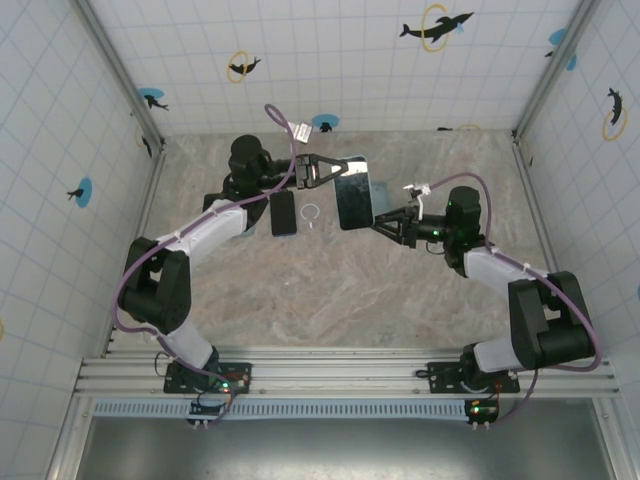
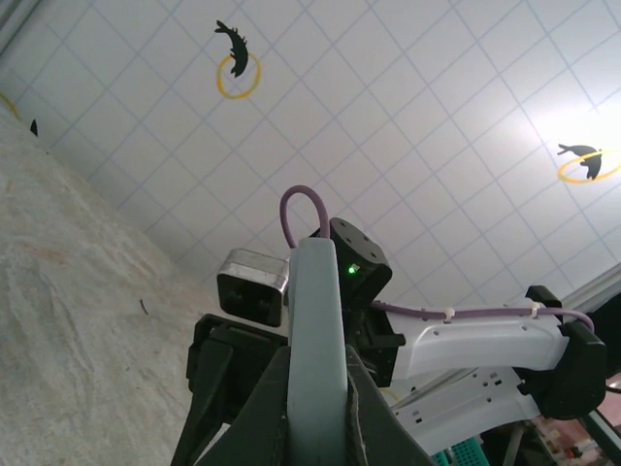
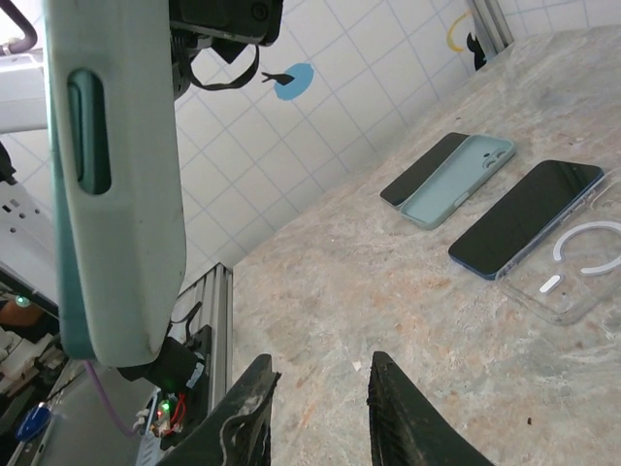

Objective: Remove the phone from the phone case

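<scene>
The phone (image 1: 352,200) sits in its pale teal phone case (image 3: 116,175), dark screen facing up, and is held in the air above the table's far middle. My left gripper (image 1: 325,172) is shut on the case's edge (image 2: 318,291), one finger (image 2: 374,408) on each side. My right gripper (image 1: 385,218) is just right of the held phone. In the right wrist view that gripper (image 3: 320,364) is open with nothing between its fingers, and the case hangs up and to the left of them.
On the table lie a dark phone (image 1: 284,212) and a clear case with a white ring (image 1: 312,213). The right wrist view also shows an empty mint case (image 3: 456,180) with another dark phone (image 3: 422,167) beside it. Tiled walls enclose the table.
</scene>
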You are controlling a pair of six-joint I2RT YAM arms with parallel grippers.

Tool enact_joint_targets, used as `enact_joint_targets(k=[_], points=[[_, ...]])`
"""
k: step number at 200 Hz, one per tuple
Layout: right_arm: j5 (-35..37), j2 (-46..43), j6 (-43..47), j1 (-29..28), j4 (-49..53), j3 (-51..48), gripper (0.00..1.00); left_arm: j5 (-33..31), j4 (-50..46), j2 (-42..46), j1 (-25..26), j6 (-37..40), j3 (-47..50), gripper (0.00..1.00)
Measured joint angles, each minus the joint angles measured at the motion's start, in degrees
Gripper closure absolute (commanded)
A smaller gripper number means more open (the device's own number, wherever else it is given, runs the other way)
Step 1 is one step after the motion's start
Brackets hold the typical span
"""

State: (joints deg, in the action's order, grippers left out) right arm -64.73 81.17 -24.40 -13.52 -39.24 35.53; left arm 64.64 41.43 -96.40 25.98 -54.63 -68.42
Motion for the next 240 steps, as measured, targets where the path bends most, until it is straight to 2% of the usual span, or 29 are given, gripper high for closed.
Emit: enact_joint_targets(k=[52, 99, 173, 240], points=[[-1.77, -0.74, -1.68, -0.04, -2.43, -0.02, 0.67, 0.31, 0.22, 0.00, 0.00, -0.90, 0.00, 0.97], [-4.04, -3.61, 2.34, -0.39, 0.42, -0.02, 0.64, 0.76, -0.13, 0.00, 0.13, -0.90, -0.26, 0.97], [-5.84, -3.63, 4.35, -2.03, 2.21, 0.00, 0.65, 0.04, -0.96, 0.00, 0.17, -0.87, -0.31, 0.97], [-5.38, -3.61, 1.31, -2.01, -0.50, -0.02, 0.66, 0.04, -1.03, 0.00, 0.17, -0.92, -0.31, 0.97]])
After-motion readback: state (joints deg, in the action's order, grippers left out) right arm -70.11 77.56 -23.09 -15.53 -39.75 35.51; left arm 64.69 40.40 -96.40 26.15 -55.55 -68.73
